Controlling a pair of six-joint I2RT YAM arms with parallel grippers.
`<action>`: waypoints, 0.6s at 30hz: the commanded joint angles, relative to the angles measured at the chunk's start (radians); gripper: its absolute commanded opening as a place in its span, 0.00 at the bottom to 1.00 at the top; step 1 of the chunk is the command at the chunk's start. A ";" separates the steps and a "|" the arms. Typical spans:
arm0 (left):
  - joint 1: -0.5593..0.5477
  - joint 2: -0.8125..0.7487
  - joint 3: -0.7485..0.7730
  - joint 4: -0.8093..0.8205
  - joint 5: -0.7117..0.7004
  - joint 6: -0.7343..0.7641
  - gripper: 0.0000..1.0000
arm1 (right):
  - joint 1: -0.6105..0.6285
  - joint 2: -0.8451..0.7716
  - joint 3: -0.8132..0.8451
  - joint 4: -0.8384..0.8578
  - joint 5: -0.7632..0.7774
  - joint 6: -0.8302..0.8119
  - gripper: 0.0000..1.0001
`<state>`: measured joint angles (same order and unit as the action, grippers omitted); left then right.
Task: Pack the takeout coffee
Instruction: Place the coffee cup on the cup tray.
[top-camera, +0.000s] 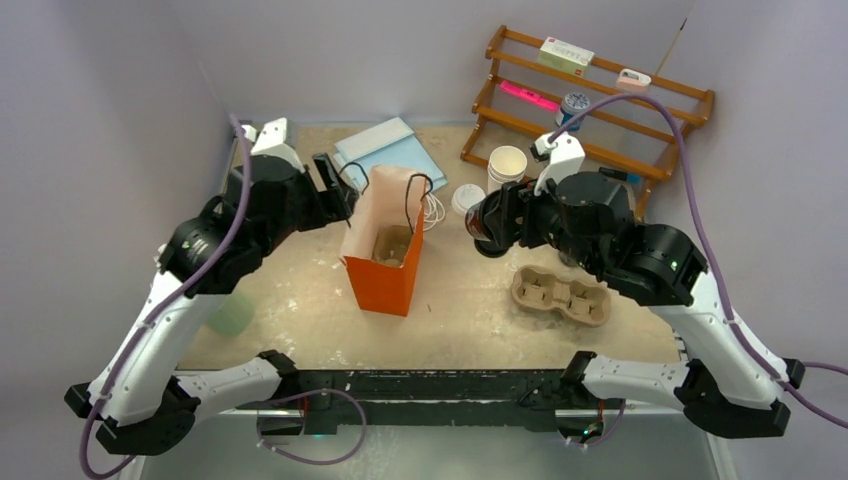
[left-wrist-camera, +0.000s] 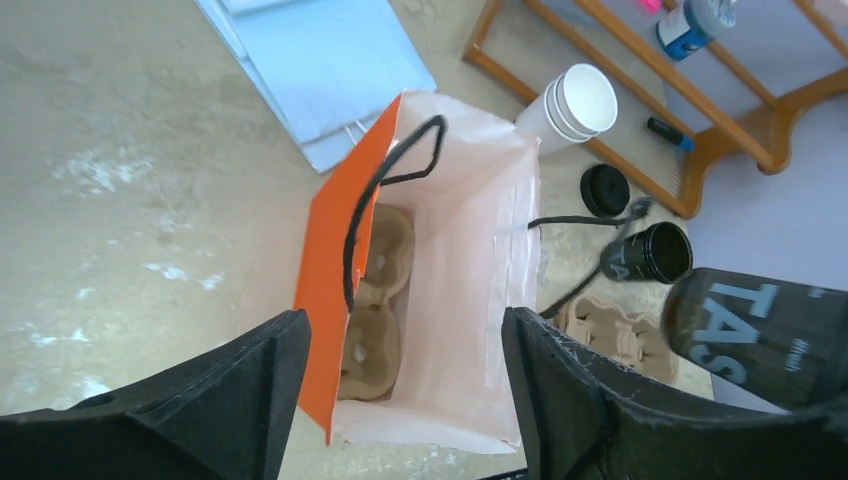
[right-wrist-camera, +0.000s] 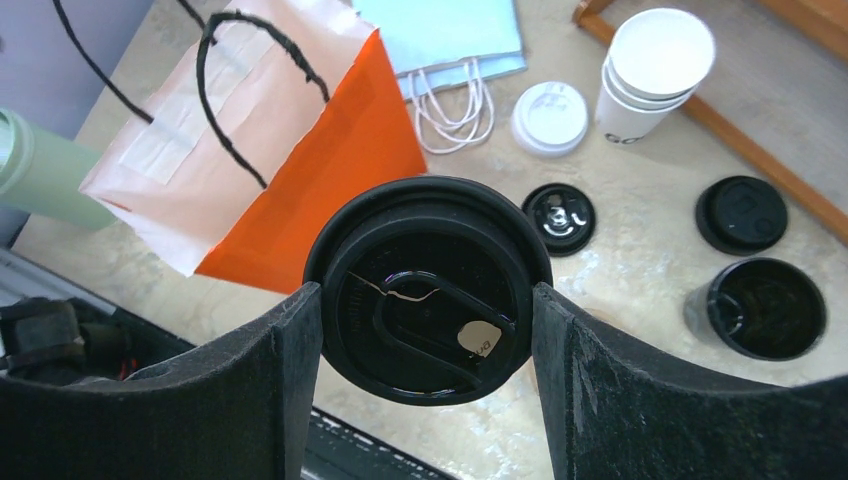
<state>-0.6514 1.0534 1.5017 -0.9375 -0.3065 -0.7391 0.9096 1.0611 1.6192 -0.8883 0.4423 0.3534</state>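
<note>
Black cup (left-wrist-camera: 760, 335) wears white lettering and a round black lid (right-wrist-camera: 428, 290).

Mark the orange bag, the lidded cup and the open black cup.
orange bag (top-camera: 385, 285): top view, front face.
lidded cup (right-wrist-camera: 430, 290): right wrist view, lid top.
open black cup (right-wrist-camera: 762, 310): right wrist view, inside.

Black-handled orange paper bag (top-camera: 385, 275), black lidded cup (right-wrist-camera: 428, 290) with white lettering, brown pulp carrier (top-camera: 560, 295), white paper cups (top-camera: 506, 165), mottled beige tabletop (top-camera: 470, 320).
</note>
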 joint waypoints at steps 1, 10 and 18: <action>-0.001 0.023 0.160 -0.184 -0.054 0.172 0.69 | 0.002 0.034 0.056 -0.007 -0.107 0.059 0.38; -0.001 0.150 0.206 -0.099 0.288 0.354 0.28 | 0.003 0.154 0.301 0.008 -0.319 0.099 0.36; 0.008 0.348 0.269 -0.125 0.154 0.380 0.31 | 0.003 0.256 0.426 0.076 -0.485 0.117 0.36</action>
<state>-0.6502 1.3369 1.7077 -1.0485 -0.0685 -0.4007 0.9096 1.2781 2.0010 -0.8730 0.0769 0.4538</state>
